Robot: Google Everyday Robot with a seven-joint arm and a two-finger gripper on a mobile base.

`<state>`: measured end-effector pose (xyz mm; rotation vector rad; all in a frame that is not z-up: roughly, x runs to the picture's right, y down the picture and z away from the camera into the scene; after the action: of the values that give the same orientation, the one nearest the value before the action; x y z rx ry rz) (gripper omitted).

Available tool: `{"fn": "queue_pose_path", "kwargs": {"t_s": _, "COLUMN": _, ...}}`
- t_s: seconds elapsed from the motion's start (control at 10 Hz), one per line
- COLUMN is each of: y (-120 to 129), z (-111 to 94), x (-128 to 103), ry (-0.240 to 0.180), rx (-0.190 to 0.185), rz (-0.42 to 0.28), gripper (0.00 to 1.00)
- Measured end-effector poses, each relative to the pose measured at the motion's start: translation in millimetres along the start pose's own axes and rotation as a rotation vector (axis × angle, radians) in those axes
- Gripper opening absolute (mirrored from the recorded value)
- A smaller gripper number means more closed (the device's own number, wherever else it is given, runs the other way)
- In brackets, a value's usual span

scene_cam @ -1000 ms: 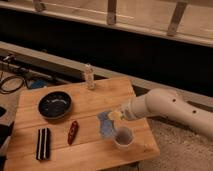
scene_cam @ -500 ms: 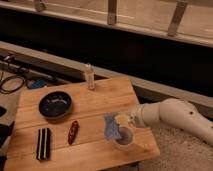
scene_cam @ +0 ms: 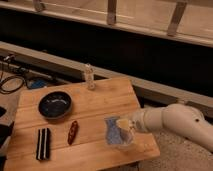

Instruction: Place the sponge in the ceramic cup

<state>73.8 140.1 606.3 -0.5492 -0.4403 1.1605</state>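
Well left of the claw (scene_cam: 126,129), on the light wooden table (scene_cam: 100,107), lie a black-and-white striped block (scene_cam: 43,143), a wide dark round bowl (scene_cam: 55,105) farther back and a red oblong item (scene_cam: 73,132). A small clear bottle (scene_cam: 89,76) stands behind them. The small soft light-blue rectangular sponge (scene_cam: 113,131) is clamped in the claw, hanging at its left side. Just beneath sits the small whitish ceramic cup (scene_cam: 125,143), largely hidden by the sponge, and the white arm (scene_cam: 170,122) stretches off to the right.
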Motion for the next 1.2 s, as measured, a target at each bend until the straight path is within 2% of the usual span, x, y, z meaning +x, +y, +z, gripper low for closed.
{"fn": "queue_pose_path", "kwargs": {"t_s": 0.2, "y": -3, "z": 2, "x": -3, "ry": 0.006, "rx": 0.006, "rz": 0.007, "gripper": 0.0}}
{"fn": "queue_pose_path", "kwargs": {"t_s": 0.6, "y": -32, "z": 11, "x": -15, "ry": 0.031, "rx": 0.065, "rz": 0.044, "gripper": 0.0}}
{"fn": "queue_pose_path", "kwargs": {"t_s": 1.0, "y": -54, "z": 11, "x": -8, "ry": 0.04, "rx": 0.094, "rz": 0.096, "gripper": 0.0}}
{"fn": "queue_pose_path", "kwargs": {"t_s": 1.1, "y": -60, "z": 11, "x": -5, "ry": 0.04, "rx": 0.098, "rz": 0.117, "gripper": 0.02}}
{"fn": "queue_pose_path", "kwargs": {"t_s": 1.2, "y": -65, "z": 12, "x": -1, "ry": 0.042, "rx": 0.099, "rz": 0.133, "gripper": 0.1}}
